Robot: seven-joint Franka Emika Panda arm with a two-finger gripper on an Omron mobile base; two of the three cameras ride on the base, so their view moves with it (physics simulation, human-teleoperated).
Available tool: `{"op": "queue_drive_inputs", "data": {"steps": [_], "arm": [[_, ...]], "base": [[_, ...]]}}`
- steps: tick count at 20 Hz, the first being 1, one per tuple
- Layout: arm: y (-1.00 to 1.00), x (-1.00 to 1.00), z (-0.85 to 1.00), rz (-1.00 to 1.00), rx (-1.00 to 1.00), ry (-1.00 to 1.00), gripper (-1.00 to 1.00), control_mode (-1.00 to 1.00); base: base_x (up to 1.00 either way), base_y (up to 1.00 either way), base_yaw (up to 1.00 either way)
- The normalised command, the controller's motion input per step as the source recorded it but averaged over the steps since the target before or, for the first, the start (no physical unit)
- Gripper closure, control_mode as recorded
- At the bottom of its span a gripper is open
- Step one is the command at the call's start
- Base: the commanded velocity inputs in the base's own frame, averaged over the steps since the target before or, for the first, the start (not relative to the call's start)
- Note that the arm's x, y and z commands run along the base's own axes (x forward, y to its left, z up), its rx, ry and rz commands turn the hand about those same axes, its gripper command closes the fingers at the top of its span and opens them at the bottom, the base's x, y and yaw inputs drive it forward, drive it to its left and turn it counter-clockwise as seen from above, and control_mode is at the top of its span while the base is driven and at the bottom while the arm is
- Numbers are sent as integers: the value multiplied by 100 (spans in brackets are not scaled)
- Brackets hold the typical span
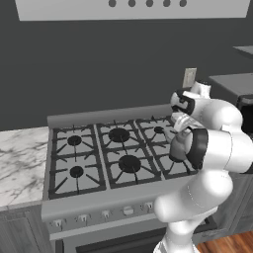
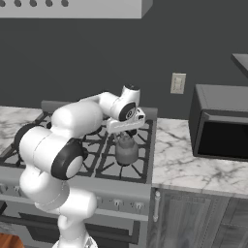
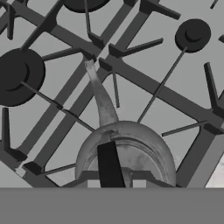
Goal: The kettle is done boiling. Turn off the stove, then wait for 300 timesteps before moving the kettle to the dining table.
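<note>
End effector (image 2: pixel 127 130) sits right on top of the kettle (image 2: pixel 127 151), pinched on its dark handle (image 3: pixel 109 164); kettle's on the front right burner of the stove (image 1: pixel 89 163), spout facing away.

Home kitchen, rendered. Six-burner steel stove (image 1: pixel 118 158) with black grates and front knobs sits against a dark wall, range hood (image 1: pixel 131 9) above it, marble counter (image 2: pixel 193 160) to its left and right over grey wood-grain cabinets (image 2: pixel 193 218). Dark microwave (image 2: pixel 220 123) on the right counter, wall outlet (image 2: pixel 178 83) just left of it, a small metal kettle (image 2: pixel 126 150) on the stove's near right burner, wood floor (image 1: pixel 232 244) at the near right.
</note>
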Motion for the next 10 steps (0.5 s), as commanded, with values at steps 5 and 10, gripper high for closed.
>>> {"op": "queue_drive_inputs", "data": {"steps": [5,10], "arm": [[0,-23,36,-1,-3,0,100,-100],[-1,-36,49,-1,-2,0,100,-100]], "base": [[0,0,0],[0,0,0]]}}
